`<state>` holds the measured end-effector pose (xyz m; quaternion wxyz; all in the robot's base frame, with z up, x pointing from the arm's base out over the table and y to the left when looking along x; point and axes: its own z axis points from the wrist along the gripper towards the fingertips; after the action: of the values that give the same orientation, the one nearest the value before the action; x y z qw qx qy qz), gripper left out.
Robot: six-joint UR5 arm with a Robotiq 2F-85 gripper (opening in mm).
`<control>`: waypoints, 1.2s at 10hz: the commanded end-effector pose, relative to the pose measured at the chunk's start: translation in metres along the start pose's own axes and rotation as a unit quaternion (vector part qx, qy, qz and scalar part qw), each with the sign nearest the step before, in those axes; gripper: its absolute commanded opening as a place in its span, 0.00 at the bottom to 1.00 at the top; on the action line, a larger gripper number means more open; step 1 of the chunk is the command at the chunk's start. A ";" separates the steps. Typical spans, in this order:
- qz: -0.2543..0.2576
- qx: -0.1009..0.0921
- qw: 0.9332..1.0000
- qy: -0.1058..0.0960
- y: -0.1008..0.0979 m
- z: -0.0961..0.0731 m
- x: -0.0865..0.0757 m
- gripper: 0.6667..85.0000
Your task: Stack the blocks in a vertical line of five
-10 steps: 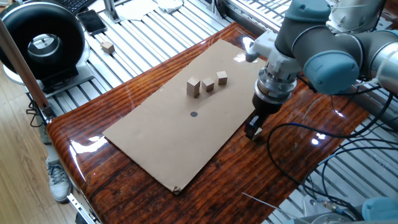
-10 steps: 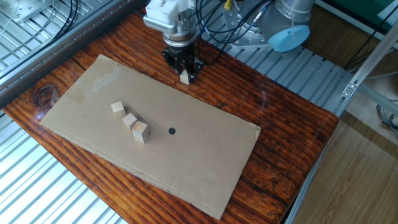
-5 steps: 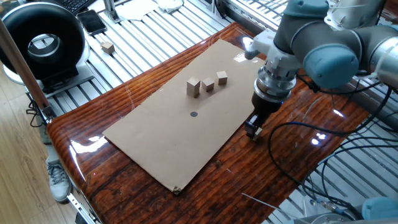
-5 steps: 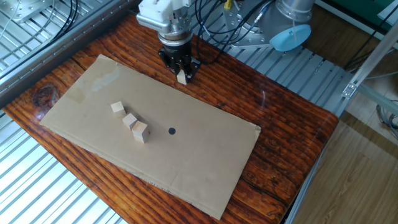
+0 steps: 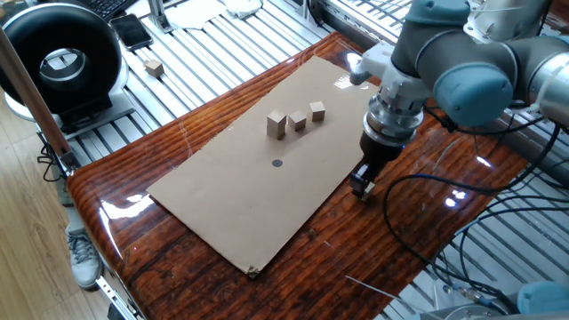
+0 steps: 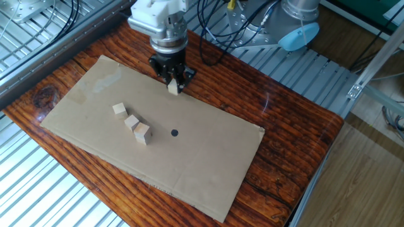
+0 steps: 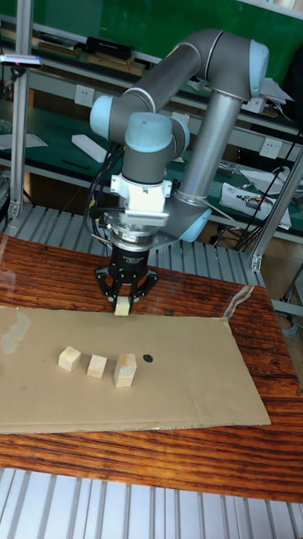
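While three blocks [image 7: 95, 364] sit in a row on the sheet [image 7: 194, 383], the nearest looking two high, the gripper [image 7: 124, 298] beyond holds a fourth block [image 7: 122, 307] between closed jaws. Transport step, likely; next, align it over the stack.

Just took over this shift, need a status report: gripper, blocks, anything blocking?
Gripper shut on one block, at the cardboard sheet's far edge. Three blocks in a row by the black dot; nearest looks taller. Nothing in the way.
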<state>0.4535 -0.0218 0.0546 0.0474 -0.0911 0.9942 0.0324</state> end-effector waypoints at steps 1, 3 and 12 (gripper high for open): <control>-0.004 0.009 1.000 -0.019 -0.001 -0.004 -0.029 0.15; -0.002 0.011 1.000 -0.021 0.000 -0.010 -0.034 0.15; 0.041 -0.005 0.998 -0.045 -0.003 -0.015 -0.073 0.17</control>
<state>0.5043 -0.0109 0.0692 0.0871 -0.0450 0.9945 0.0363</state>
